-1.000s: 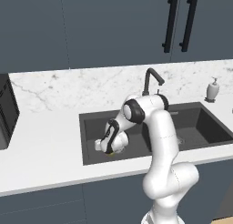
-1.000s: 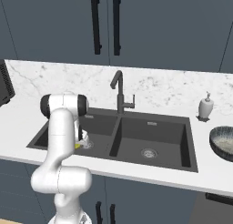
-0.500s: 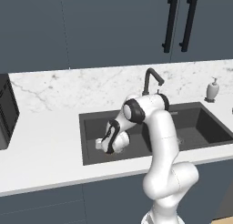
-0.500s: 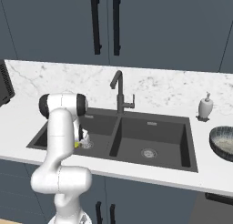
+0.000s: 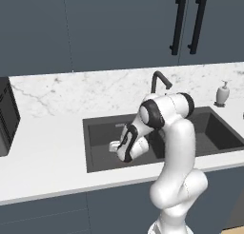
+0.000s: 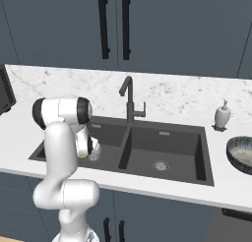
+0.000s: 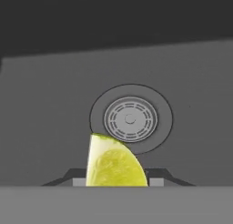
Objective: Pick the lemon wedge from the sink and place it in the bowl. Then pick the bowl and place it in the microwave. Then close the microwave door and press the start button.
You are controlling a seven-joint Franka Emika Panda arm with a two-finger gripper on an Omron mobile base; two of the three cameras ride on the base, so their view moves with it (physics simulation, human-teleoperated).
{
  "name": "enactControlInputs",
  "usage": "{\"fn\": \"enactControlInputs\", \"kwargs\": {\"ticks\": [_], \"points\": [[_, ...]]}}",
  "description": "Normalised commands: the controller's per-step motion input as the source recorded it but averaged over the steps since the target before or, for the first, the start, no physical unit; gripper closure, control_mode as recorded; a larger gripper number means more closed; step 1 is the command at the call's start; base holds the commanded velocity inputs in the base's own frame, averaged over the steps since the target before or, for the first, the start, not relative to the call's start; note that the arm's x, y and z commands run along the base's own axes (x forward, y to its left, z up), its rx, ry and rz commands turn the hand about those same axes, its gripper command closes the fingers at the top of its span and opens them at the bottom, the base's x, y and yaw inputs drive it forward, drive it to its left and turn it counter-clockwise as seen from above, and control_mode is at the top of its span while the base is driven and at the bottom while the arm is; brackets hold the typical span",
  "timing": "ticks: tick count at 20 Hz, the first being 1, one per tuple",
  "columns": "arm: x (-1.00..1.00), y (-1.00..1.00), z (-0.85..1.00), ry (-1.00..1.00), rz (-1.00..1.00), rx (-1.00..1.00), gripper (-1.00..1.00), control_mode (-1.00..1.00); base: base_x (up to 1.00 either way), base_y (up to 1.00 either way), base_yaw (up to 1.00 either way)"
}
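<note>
- Dark blue cabinets (image 6: 172, 29) with black handles run above a white marbled tabletop (image 5: 47, 152), and we're down at the sink (image 6: 162, 147) now.
- Into the left basin goes the arm, elbow bent over the rim in both base views, wrist dipped below the tabletop edge.
- And there's the end effector (image 7: 116, 180), clenched on the lemon wedge (image 7: 113, 164) — the yellow flesh sits right between the two dark finger tips in the hand view.
- Lemon wedge stands with its pale rind edge up and to the left, curved side to the right.
- Just beyond it, the round metal drain (image 7: 130, 119) on the dark basin floor; the wedge overlaps the drain's lower rim from this angle.
- Right base view catches a sliver of yellow at the hand, beside that same drain.
- Dark gooseneck faucet (image 6: 129, 96) rises behind the divider.
- Over on the right end of the tabletop, the bowl (image 6: 241, 155) waits, close beside the sink, with a soap dispenser (image 6: 221, 115) near the backsplash.
</note>
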Motion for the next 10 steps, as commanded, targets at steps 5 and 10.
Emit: {"fn": "enactControlInputs", "kwargs": {"ticks": [5, 10], "points": [[-0.52, -0.38, 1.0, -0.15, -0.05, 0.0, 1.0, -1.0, 0.0, 0.0, 0.0], [-0.41, -0.16, 1.0, -0.04, -0.08, 0.0, 1.0, -1.0, 0.0, 0.0, 0.0]]}}
